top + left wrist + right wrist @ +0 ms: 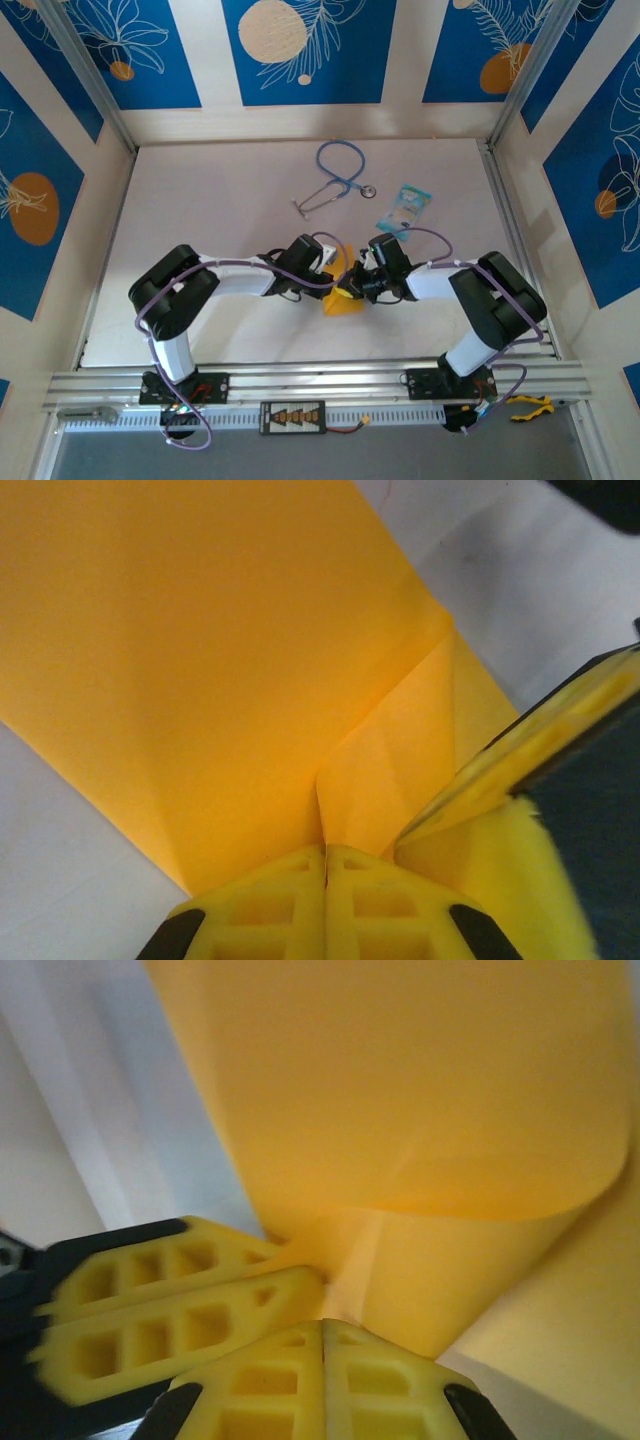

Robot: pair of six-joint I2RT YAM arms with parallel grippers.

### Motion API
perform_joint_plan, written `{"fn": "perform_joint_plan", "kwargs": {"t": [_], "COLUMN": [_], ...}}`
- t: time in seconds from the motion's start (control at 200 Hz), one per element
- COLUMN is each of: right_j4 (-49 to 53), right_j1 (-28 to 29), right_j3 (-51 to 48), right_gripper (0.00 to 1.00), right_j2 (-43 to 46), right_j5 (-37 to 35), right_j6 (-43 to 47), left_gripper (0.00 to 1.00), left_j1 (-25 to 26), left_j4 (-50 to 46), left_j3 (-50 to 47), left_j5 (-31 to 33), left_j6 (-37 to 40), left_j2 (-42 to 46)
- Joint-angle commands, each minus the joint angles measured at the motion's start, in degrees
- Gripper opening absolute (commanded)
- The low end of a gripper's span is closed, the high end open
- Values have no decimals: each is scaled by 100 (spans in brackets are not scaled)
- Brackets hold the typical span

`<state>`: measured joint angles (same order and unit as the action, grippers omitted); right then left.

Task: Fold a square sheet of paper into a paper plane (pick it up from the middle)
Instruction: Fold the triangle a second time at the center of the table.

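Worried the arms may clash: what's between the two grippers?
A narrow fold of the orange sheet; left gripper and right gripper both pinch it, almost touching, as both wrist views show.

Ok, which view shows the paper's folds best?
Left wrist: the paper lies close, with its creases and folded flap sharp. Right wrist shows it curled and blurry; top shows a small orange patch.

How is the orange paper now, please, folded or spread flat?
Partly folded: the paper shows a crease, a turned-in flap and a curled-over side.
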<state>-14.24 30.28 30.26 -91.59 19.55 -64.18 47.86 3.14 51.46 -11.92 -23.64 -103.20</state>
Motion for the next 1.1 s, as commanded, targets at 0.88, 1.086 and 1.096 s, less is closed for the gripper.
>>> {"fn": "perform_joint_plan", "kwargs": {"t": [0.88, 1.086, 1.096], "right_j4": [1577, 1817, 1819], "right_j1": [-330, -371, -373], "right_j3": [446, 710, 727], "right_gripper": [1, 1, 1], "right_j2": [-190, 86, 112], "right_j5": [-959, -933, -922], "right_j6": [507, 707, 719], "left_gripper": [0, 0, 0], "left_j1": [-32, -38, -39], "left_j4": [-472, -481, -481], "left_j3": [-40, -68, -67], "left_j5": [73, 73, 73], "left_j6": [123, 134, 132], "left_j2": [-132, -111, -112]}}
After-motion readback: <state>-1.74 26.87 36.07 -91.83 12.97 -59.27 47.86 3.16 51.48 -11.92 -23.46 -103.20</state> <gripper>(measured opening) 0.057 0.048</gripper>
